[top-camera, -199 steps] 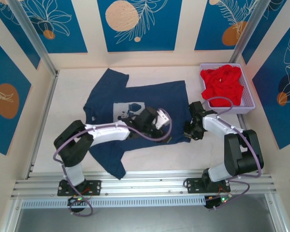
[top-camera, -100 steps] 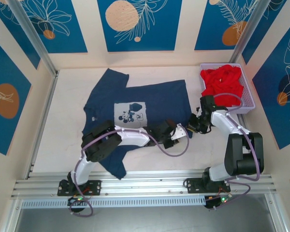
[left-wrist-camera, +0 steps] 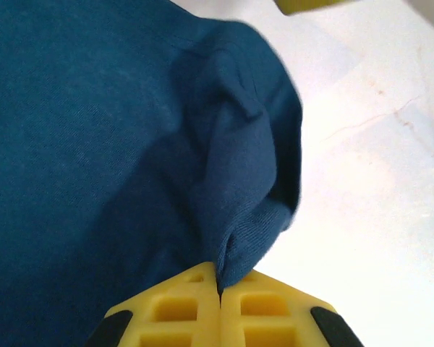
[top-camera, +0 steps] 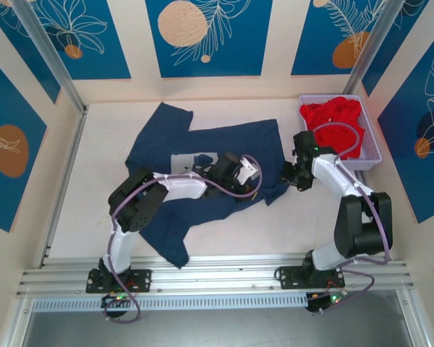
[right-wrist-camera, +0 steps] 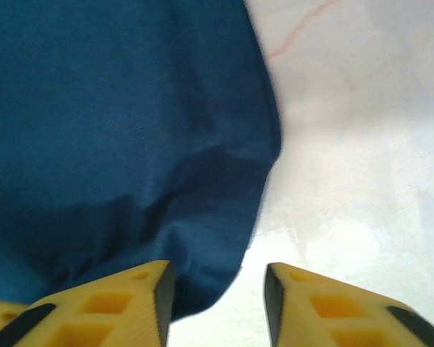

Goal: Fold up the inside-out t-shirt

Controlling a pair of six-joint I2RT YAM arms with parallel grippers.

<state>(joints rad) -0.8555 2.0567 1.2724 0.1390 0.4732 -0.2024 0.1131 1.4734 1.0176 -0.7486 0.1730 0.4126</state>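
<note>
The inside-out t-shirt (top-camera: pixel 195 155) lies spread across the middle of the table, dark navy with a pale print partly covered by my left arm. My left gripper (top-camera: pixel 252 186) is over its lower right part, shut on a bunched fold of the cloth (left-wrist-camera: pixel 246 217), which rises from the closed yellow fingertips (left-wrist-camera: pixel 188 300) of that gripper (left-wrist-camera: pixel 219 278). My right gripper (top-camera: pixel 293 177) sits at the shirt's right edge. In the right wrist view it (right-wrist-camera: pixel 218 278) stands open, with the navy cloth's (right-wrist-camera: pixel 116 108) edge lying loose just inside the left finger (right-wrist-camera: pixel 130 303).
A lavender basket (top-camera: pixel 372 155) at the back right holds a bright red garment (top-camera: pixel 333 126). Bare white tabletop (top-camera: pixel 101 181) lies left of the shirt and in front of it. Walls close the table on three sides.
My left gripper has shut on the shirt's lower right hem and drawn it back toward the shirt's middle. My right gripper has opened, let go of the cloth and moved slightly further back.
</note>
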